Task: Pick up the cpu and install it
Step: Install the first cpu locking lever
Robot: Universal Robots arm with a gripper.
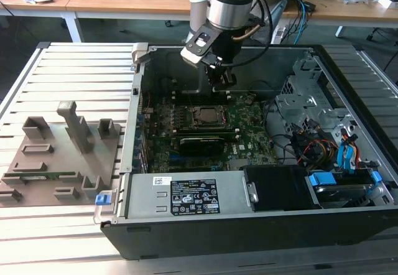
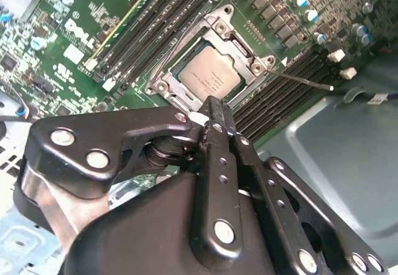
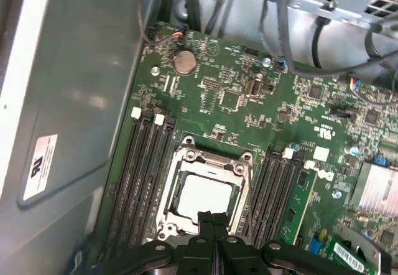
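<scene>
Nearest in the first wrist view, the black metal hand (image 3: 212,220) has its two slim fingers pressed together, holding nothing, poised just above the socket. Under it the cpu (image 3: 205,194), a flat silvery square, lies seated inside the socket's steel frame (image 3: 214,158), seemingly already installed. Around it spreads the green motherboard (image 3: 230,94) with dark ribbed memory slots (image 3: 140,163). Farther off, in the exterior view, the open black computer case (image 1: 249,237) lies on a slatted metal worktop (image 1: 74,69) beside a grey plastic tray (image 1: 37,163).

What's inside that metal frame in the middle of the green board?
The cpu, a silvery square, lies flat inside the socket frame. The chip covers whatever is under it, and in the first wrist view the gripper hides one edge.
</scene>
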